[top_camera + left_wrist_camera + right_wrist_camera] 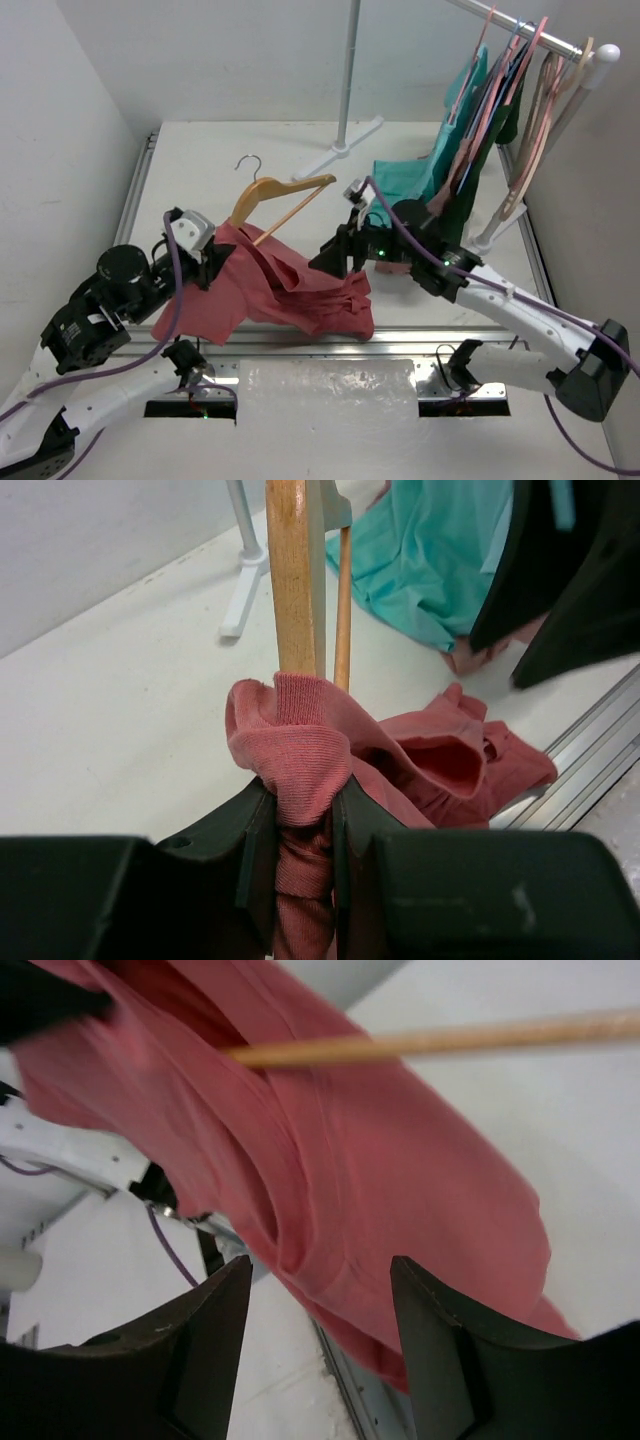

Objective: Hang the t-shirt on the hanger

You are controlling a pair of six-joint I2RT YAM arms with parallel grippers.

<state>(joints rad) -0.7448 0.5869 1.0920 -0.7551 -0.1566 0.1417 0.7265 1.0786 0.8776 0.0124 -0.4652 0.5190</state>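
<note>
The t-shirt lies bunched on the table on the near side of the hanger. One portion of it is drawn up over the hanger's left end. The hanger's hook points away from the arm bases. Its right end and most of its crossbar are bare. Judgement: threading is partway, with one shoulder seated and the other not yet started.

The left gripper sits at the covered end of the hanger. Its jaws are clenched on a thick ribbed fold of the t-shirt, and the wooden arm emerges from that fold. This grip pins the cloth to that end so it does not slide off while the other side is worked. Whether the jaws also pinch the wood beneath the fold cannot be confirmed from the wrist view.

The right gripper is to the right of the hanger's crossbar, just beside the loose heap. Its jaws are released, with nothing between them, and the cloth lies beyond the fingertips. This position suits a fresh hold for pulling fabric toward the bare end.

Beyond the hanger, a teal shirt lies on the table below a garment rack carrying pink hangers. The rack's upright stands behind the hanger. The teal shirt, close behind the right gripper, is the nearest obstruction.
</note>
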